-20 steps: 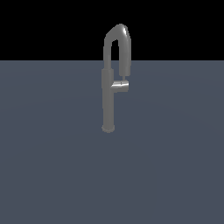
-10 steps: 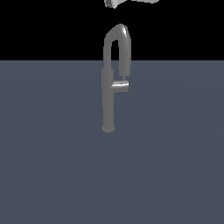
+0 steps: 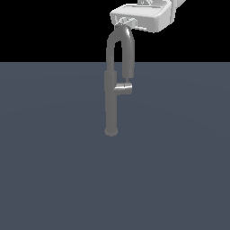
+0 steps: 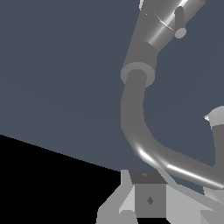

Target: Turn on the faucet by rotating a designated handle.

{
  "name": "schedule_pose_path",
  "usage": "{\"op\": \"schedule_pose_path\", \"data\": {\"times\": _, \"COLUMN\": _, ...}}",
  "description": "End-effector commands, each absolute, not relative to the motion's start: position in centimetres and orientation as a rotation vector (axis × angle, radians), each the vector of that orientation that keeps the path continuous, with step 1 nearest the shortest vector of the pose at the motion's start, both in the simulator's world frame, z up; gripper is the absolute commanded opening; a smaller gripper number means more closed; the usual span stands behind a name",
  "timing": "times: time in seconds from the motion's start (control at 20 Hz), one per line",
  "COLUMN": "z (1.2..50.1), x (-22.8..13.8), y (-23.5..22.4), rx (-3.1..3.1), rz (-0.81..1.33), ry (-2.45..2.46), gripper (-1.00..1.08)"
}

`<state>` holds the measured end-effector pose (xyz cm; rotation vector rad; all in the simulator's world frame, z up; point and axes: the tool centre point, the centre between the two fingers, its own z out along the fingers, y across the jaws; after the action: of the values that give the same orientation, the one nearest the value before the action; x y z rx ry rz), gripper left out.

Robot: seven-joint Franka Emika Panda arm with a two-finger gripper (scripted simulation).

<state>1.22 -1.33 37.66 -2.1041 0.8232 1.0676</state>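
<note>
The faucet [image 3: 111, 105] is a slim grey column on the flat grey surface, with a gooseneck spout [image 3: 120, 38] arching over its top. The handle [image 3: 122, 89], a short horizontal cylinder with a glint, sticks out of the column towards the exterior view's right. My gripper [image 3: 126, 22] hangs at the top of the exterior view, its fingers just behind the crest of the gooseneck, far above the handle. In the wrist view the faucet column [image 4: 151, 39] carries the handle [image 4: 180, 24] far off, and the curved spout [image 4: 144, 144] runs close past one finger [image 4: 148, 199]. The jaws look apart and hold nothing.
A plain dark grey surface [image 3: 54, 170] spreads around the faucet base [image 3: 111, 131]. The spout's outlet [image 3: 127, 76] hangs just above the handle. The white gripper body [image 3: 146, 15] and arm reach in from the exterior view's upper right.
The gripper, out of view earlier, has come down from the top edge and now sits at the crest of the gooseneck. The faucet and handle have not moved.
</note>
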Motion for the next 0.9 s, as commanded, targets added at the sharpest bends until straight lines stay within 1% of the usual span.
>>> {"op": "schedule_pose_path", "data": {"times": 0.0, "z": 36.3, "x": 2.2, "y": -1.8, "rx": -2.021, "rz": 1.116, "ry": 0.859, "gripper": -1.0}}
{"op": "schedule_pose_path", "data": {"times": 0.45, "z": 31.1, "x": 5.0, "y": -3.0, "rx": -1.722, "rz": 1.264, "ry": 0.976, "gripper": -1.0}}
{"op": "schedule_pose_path", "data": {"times": 0.85, "z": 26.8, "x": 6.3, "y": -3.4, "rx": -1.489, "rz": 1.357, "ry": 1.053, "gripper": -1.0}}
